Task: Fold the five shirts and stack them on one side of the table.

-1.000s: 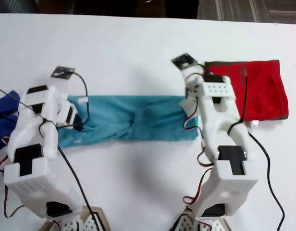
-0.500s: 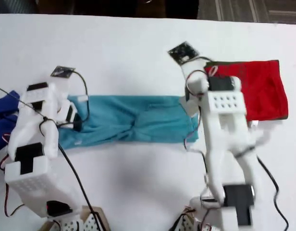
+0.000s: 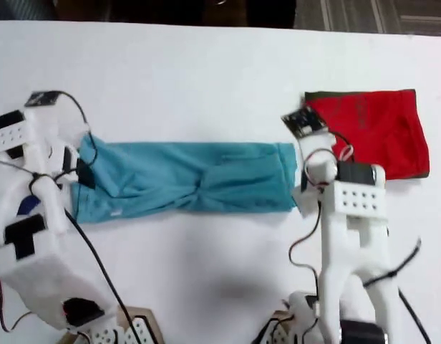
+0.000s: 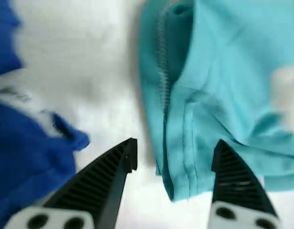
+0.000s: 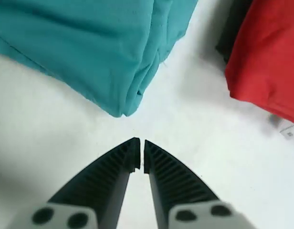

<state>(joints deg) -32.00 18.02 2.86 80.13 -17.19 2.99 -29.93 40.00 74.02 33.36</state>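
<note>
On the white table (image 3: 206,64), both arms pull back from the centre-frame teal shirt (image 3: 185,178). The left gripper (image 4: 175,142) gapes and the right gripper (image 5: 140,141) is closed, both empty. The next fold awaits.

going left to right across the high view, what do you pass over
left arm → teal shirt → red shirt

White blocky left arm (image 3: 34,251), matching right arm (image 3: 349,222), black ribbed claw fingers (image 5: 113,171) (white screw-holed bases), black and red cables (image 3: 91,251)
</note>
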